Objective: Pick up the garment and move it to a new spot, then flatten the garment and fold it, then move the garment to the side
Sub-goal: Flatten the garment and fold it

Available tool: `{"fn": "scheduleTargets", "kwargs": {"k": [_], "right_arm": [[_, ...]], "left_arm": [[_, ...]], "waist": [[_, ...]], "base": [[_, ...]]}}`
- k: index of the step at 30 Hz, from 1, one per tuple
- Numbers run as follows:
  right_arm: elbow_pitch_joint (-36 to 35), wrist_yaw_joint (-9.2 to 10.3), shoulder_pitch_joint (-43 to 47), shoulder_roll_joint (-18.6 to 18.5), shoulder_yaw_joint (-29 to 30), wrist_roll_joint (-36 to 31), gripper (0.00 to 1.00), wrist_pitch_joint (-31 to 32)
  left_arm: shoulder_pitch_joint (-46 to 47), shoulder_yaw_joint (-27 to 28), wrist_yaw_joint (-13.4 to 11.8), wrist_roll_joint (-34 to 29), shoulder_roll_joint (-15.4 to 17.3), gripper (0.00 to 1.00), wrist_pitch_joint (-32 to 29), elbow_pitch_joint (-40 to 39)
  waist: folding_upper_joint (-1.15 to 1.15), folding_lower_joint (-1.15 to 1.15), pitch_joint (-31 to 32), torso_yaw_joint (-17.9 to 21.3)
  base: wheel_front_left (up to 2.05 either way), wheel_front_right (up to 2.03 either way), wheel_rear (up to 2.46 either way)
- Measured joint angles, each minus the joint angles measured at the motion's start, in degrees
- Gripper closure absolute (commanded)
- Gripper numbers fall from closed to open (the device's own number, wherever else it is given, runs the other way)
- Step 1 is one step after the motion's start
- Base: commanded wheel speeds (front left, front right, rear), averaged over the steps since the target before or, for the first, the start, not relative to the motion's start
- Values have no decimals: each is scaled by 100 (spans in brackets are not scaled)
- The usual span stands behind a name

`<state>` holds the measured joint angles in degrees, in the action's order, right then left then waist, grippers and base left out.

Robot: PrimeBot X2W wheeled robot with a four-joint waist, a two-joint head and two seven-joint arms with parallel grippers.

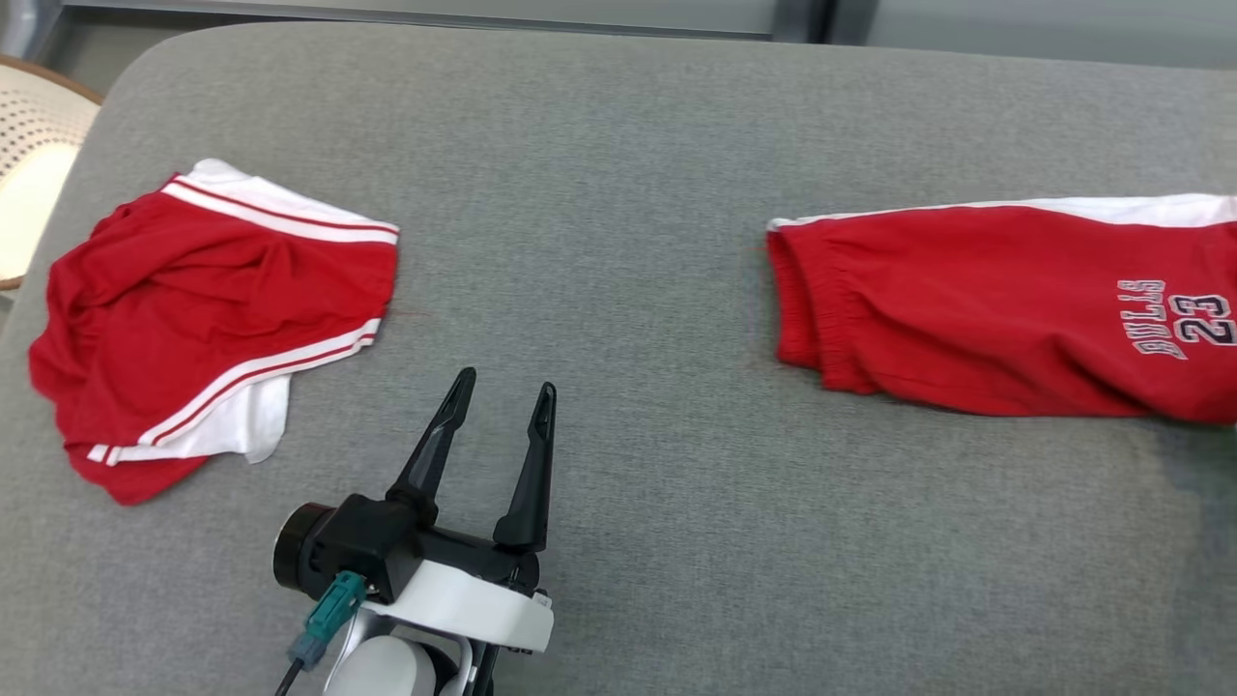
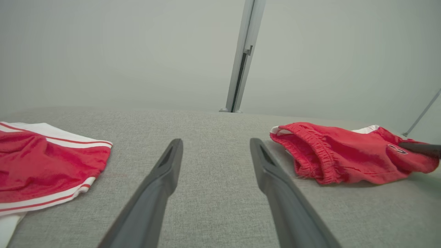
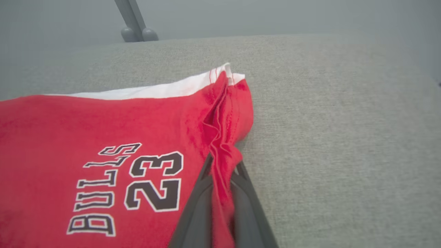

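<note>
The garment [image 1: 1005, 309], red shorts with a white side panel and "BULLS 23" print, lies flat on the right of the grey padded surface [image 1: 599, 193], running off the right edge of the head view. In the right wrist view my right gripper [image 3: 220, 168] is shut on a bunched fold at the hem of the garment [image 3: 103, 137], red cloth pinched between the two fingers. My left gripper [image 1: 507, 382] stands open over bare grey surface at the lower middle, holding nothing. In the left wrist view the left gripper [image 2: 216, 141] points between the two red pieces, the garment [image 2: 337, 155] to its right.
A second red garment with white stripes [image 1: 203, 309] lies crumpled at the left, also in the left wrist view [image 2: 44, 165]. A perforated basket [image 1: 29, 164] stands off the left edge. A metal post [image 2: 241, 58] rises behind the surface.
</note>
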<state>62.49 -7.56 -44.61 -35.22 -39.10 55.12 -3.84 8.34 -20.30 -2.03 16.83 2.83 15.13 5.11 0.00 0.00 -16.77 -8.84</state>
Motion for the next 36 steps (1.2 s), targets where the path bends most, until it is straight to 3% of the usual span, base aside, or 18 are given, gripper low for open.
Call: {"fn": "scheduleTargets", "kwargs": {"k": [4, 9, 21, 36], "right_arm": [[-46, 0, -180, -290, -182, -330, 100, -76], [-174, 0, -481, -288, -341, -686, 100, -182], [-839, 0, -745, 537, -505, -1557, 100, -305], [-1937, 1, 391, 1873, 281, -2284, 100, 108]], "left_arm": [[18, 25, 54, -57, -1, 0, 1, 30], [26, 21, 103, -70, -2, 0, 0, 138], [-114, 4, 146, 2, -4, 0, 1, 378], [-351, -94, 96, 114, -3, 0, 1, 379]], "waist": [[0, 0, -28, 197], [0, 0, -25, 377], [0, 0, 470, 433], [0, 0, 686, -10]], "base": [[0, 0, 0], [0, 0, 0], [0, 0, 0], [0, 0, 0]]}}
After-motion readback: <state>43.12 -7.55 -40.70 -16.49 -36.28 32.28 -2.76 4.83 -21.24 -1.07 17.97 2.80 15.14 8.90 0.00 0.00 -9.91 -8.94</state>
